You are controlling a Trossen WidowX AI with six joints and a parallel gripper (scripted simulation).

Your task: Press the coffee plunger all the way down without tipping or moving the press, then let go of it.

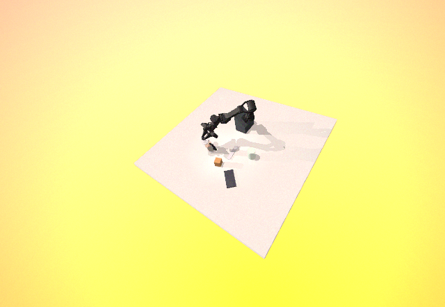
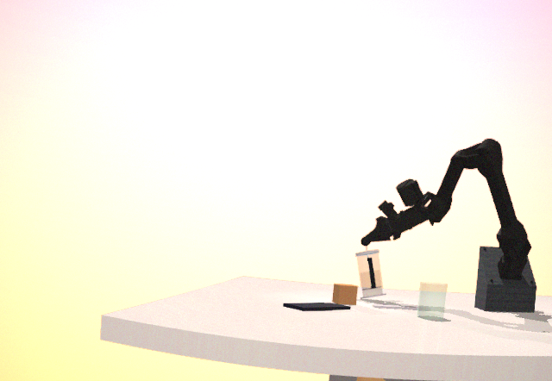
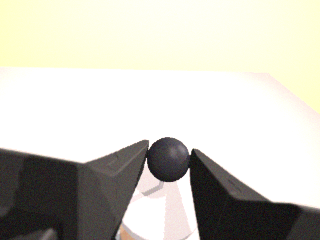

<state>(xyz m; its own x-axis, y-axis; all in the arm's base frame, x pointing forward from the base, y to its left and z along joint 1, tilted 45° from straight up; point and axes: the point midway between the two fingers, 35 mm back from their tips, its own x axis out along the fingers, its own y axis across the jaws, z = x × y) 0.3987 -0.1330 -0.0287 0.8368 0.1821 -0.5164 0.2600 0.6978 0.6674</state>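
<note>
From the top view you see the black six-joint arm (image 1: 229, 114) reaching from its dark base over the white square surface (image 1: 272, 203), with the clear cylindrical coffee press (image 1: 210, 146) standing under its tip, near a small orange cube (image 1: 217, 161), a flat dark rectangular slab (image 1: 229, 178) and a pale green translucent cup (image 1: 252, 155). In the exterior view you find the press (image 2: 369, 273) leaning to the left on the surface (image 2: 222, 319), just behind the orange cube (image 2: 344, 293), with the gripper (image 2: 366, 240) angled down right above its lid and only a short bit of rod showing between. In the wrist view your jaws are clamped on the dark round plunger knob (image 3: 168, 158), one finger touching each side, the pale lid below.
</note>
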